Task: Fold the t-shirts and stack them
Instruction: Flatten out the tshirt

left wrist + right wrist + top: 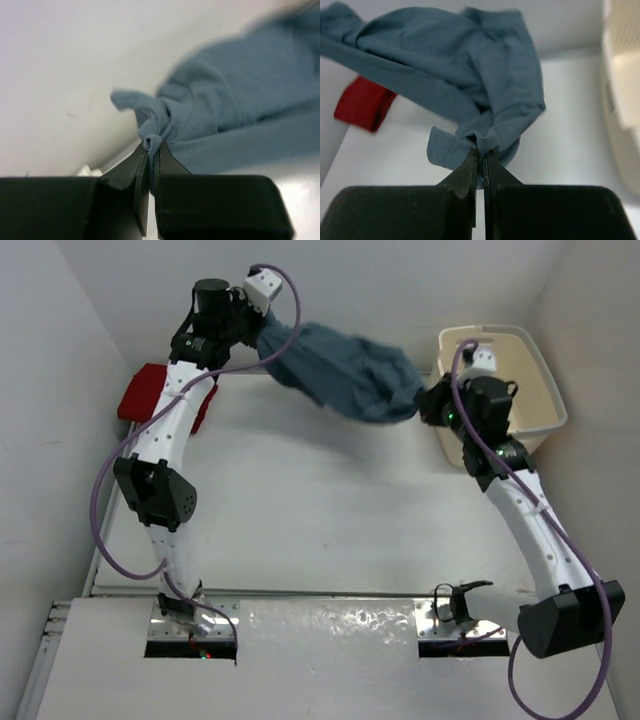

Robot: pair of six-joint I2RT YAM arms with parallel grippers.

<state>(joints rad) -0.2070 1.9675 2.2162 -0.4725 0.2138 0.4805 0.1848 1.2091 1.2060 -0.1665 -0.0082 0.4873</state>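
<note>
Cloth spans both arms: your slate blue-grey shirt (pixel 340 370) hangs above the counter (pixel 320 520), strung along its far edge, long axis left to right. Left jaws, near the far left corner, are clamped on one bunched edge. Right jaws, beside the basket (pixel 545 390), clamp the other. The right arm is nearer, but you'd likely lower both evenly. Red shirt (pixel 145 392) lies at the far left corner.

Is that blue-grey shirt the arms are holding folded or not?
Not folded: the slate blue-grey cloth t-shirt hangs bunched between the left gripper and right gripper.
</note>
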